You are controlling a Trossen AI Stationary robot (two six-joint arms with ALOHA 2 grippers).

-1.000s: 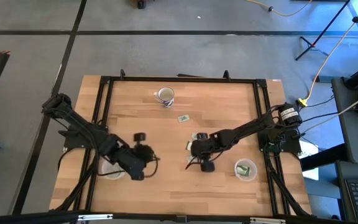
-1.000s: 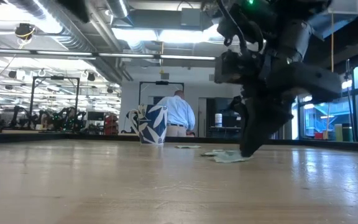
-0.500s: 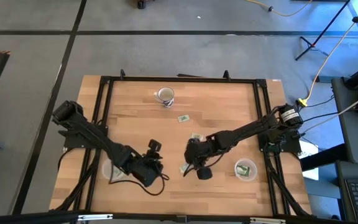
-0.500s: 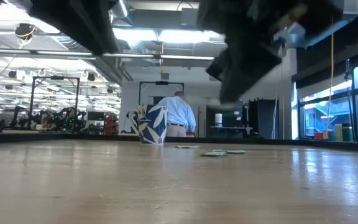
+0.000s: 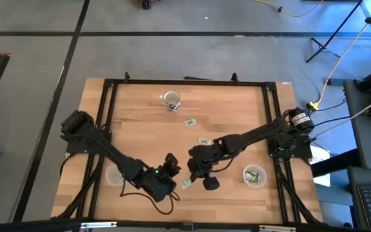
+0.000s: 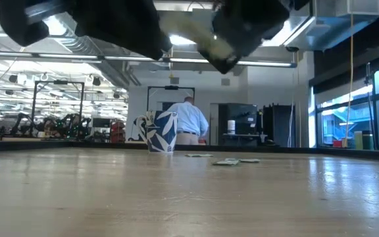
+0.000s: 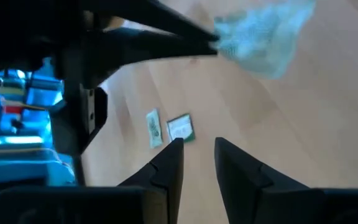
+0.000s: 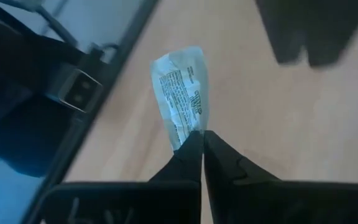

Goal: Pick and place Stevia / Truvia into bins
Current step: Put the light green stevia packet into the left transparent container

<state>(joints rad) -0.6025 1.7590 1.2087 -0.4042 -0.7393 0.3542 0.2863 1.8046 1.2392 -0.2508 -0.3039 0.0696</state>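
Note:
My right gripper (image 8: 202,134) hangs above the table's near middle (image 5: 192,173), shut on one green-and-white Stevia packet (image 8: 180,92). My left gripper (image 7: 197,148) stands just to its left (image 5: 171,166), open, with nothing between its fingers; the held packet (image 7: 263,37) shows ahead of it. Three loose packets lie flat on the wood (image 5: 189,122) (image 5: 203,142) (image 7: 180,127). One clear cup (image 5: 254,175), with packets inside, stands at the near right. Another cup (image 5: 114,175) stands at the near left, partly under my left arm. My right gripper pinches the packet by one short end (image 8: 190,129) between its two fingertips. The fingers slant down toward the table's left side. The packet sticks out beyond the fingertips, lifted clear of the table, and its free end is a little crumpled.
A white mug with a blue pattern (image 5: 171,98) stands at the far middle of the table. A black frame (image 5: 105,129) runs round the tabletop. In the low view a person (image 6: 188,122) stands far off in the room behind.
My right gripper has risen from the table with a packet pinched in its tips and drifted toward the near left. My left gripper has swung from beside the left cup toward the table's right, down toward the right gripper, rolling its wrist as it went.

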